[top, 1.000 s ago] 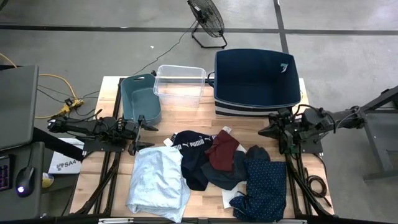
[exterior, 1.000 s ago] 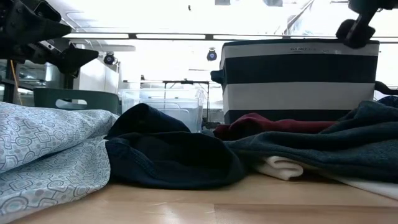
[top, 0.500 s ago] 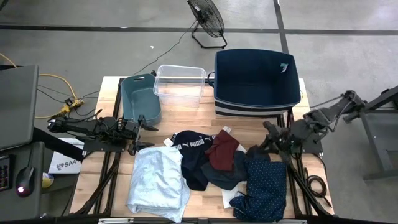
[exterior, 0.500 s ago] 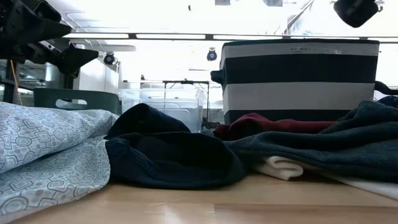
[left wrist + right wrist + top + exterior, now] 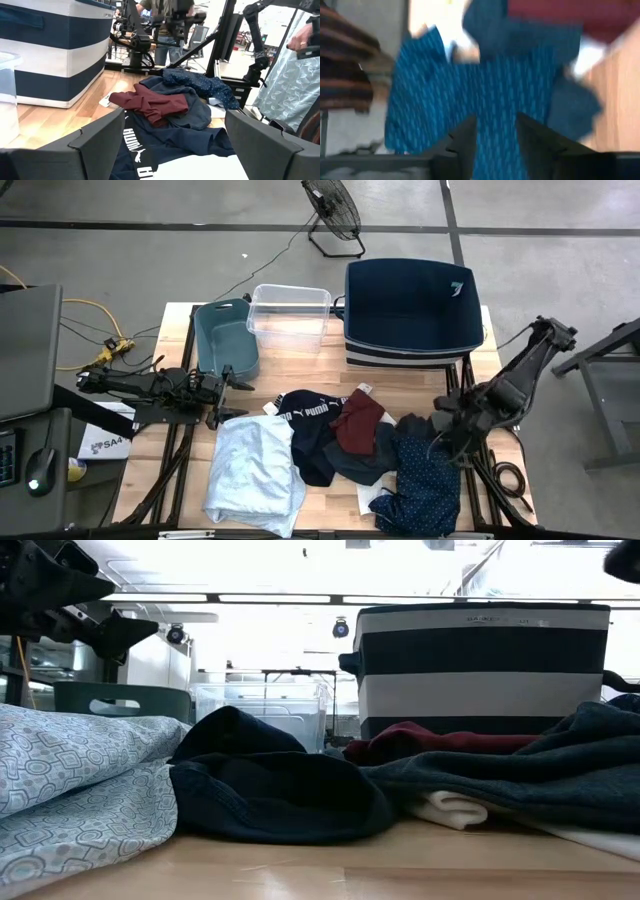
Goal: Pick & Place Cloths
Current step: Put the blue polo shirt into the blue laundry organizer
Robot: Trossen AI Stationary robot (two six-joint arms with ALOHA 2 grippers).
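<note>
The cloths lie in a heap on the near half of the table: a pale-blue one (image 5: pixel 255 470), a black PUMA one (image 5: pixel 305 430), a maroon one (image 5: pixel 358 420) and a navy dotted one (image 5: pixel 425 475) on a white piece (image 5: pixel 365 496). My right gripper (image 5: pixel 445 430) hangs over the dotted cloth's (image 5: pixel 485 80) far right part, tipped downward and open, clear of it. My left gripper (image 5: pixel 232 398) waits open and level at the table's left, beside the pale-blue cloth's far edge.
At the back of the table stand a teal bin (image 5: pixel 225 338), a clear bin (image 5: pixel 290 315) and a large navy bin (image 5: pixel 412 305) with striped sides (image 5: pixel 480 670). A fan (image 5: pixel 335 215) stands on the floor behind. A person's hand (image 5: pixel 304 40) shows beyond the table's right side.
My right gripper has swung from beside the navy bin at the table's right edge toward the near edge, out over the navy dotted cloth, and has tipped from level to pointing steeply down. The cloths have not moved.
</note>
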